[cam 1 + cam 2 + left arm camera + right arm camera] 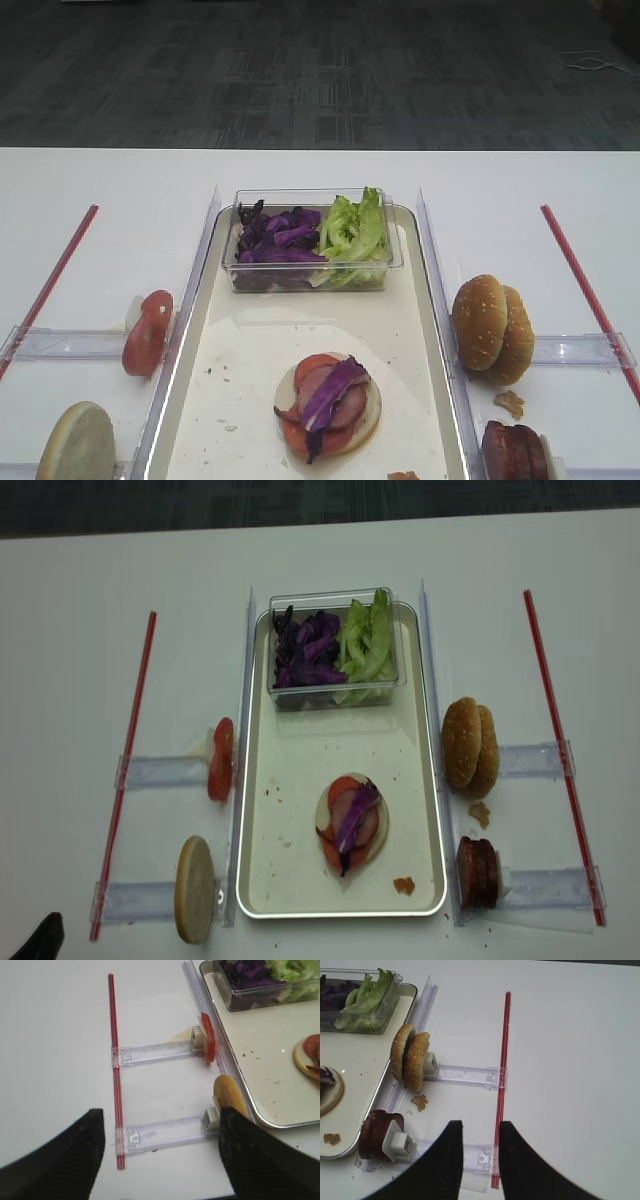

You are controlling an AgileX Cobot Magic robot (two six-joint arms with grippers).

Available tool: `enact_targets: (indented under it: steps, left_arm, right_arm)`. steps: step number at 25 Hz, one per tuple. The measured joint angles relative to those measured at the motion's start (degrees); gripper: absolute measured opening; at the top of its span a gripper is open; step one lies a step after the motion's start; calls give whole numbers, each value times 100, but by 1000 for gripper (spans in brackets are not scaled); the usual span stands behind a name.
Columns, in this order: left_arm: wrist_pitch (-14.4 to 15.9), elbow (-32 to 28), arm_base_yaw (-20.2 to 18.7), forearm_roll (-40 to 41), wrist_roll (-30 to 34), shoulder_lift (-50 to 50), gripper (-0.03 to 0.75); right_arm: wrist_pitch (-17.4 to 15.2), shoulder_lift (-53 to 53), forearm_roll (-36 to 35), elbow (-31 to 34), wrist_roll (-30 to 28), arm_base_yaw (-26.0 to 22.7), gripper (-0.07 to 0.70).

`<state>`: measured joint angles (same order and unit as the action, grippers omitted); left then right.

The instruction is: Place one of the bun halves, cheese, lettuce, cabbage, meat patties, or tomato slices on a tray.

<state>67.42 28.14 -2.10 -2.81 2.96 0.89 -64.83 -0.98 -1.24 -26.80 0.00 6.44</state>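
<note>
Here the left tool [160, 1135] gapes wide, holding and touching nothing.

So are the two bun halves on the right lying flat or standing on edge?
Standing on edge: the bun halves lean together upright beside the tray.

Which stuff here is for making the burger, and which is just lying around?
For the burger:
tray
bun halves
meat patties
tomato slices
lettuce
purple cabbage

Just lying around:
red strips
clear plastic rails
crumbs
</note>
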Motion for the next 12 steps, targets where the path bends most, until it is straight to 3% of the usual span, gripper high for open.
enact_targets:
  steps: [12]
  left_arm:
    - [0,0,0,0,0,0,450]
  right_arm:
    - [0,0,0,0,0,0,216]
